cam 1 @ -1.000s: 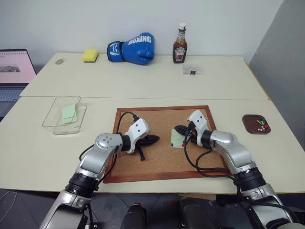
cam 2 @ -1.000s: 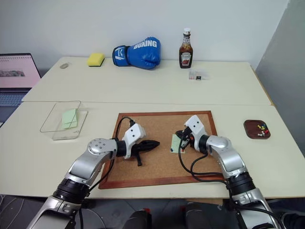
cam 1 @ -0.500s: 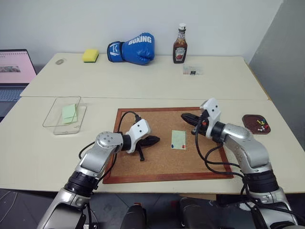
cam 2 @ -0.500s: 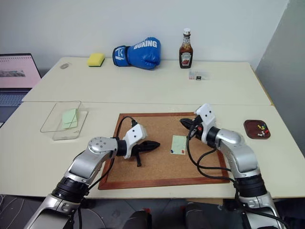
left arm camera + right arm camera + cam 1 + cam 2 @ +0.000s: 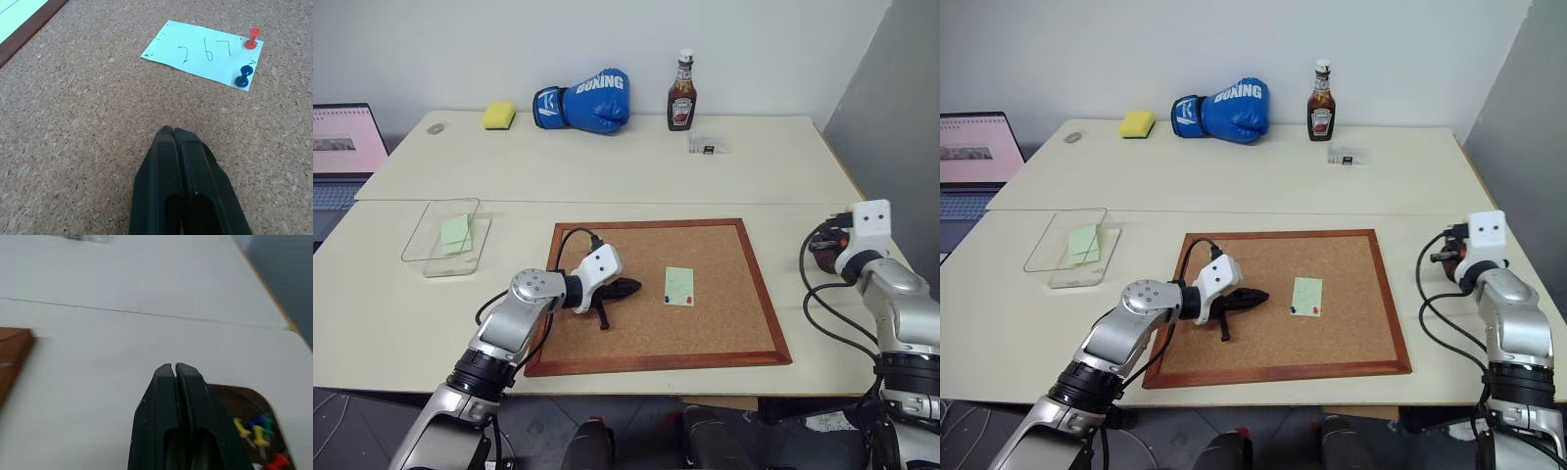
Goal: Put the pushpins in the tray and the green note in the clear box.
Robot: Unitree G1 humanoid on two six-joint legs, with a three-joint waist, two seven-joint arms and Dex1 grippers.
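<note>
1. Green note (image 5: 679,286) is seen flat on cork board (image 5: 724,333), pinned by 2 pushpins, red (image 5: 252,38) and dark blue (image 5: 242,78), along 1 short edge
2. Left tool (image 5: 174,133) is closed, empty, low over the cork, pointed at the note; the note lies just ahead of its tips, long axis roughly across the pointing line
3. Right tool (image 5: 174,368) is closed, nothing visibly held, above tray (image 5: 234,399) at the tabletop's right edge, well apart from the note
4. Left arm is judged nearer for the next pin
5. Clear box (image 5: 431,257) sits far left, 1 note already inside
</note>
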